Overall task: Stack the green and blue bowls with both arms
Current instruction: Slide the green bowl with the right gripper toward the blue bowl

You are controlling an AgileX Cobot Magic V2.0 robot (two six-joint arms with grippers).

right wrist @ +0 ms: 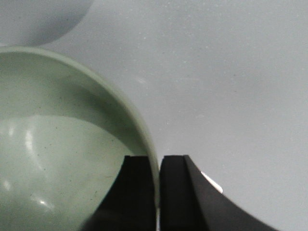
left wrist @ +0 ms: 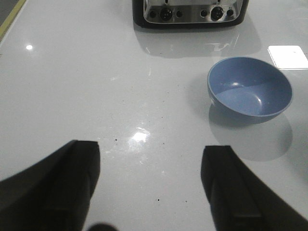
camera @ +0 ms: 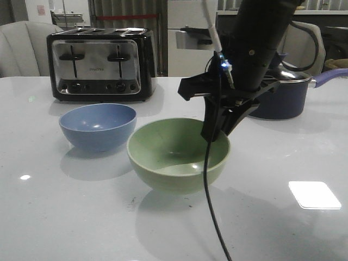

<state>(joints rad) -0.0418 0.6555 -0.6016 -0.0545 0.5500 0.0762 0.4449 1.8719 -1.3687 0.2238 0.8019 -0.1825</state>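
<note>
White and glossy, your desk runs back to a four-slot toaster at the far left, with chairs and cabinets behind it. Your left tool hangs well above bare desk, its two fingers spread wide with nothing between them; it does not show in the front view. Ahead of it and to its right sits the blue bowl, upright, in front of the toaster. Just right of that, and nearer to you, the green bowl is held upright just above the desk; the two look close but apart, though the front view leaves the gap hard to judge. Your right tool is clenched on the green bowl's right rim, one finger inside and one outside. Behind the right arm you can see a dark saucepan with a purple handle.
</note>
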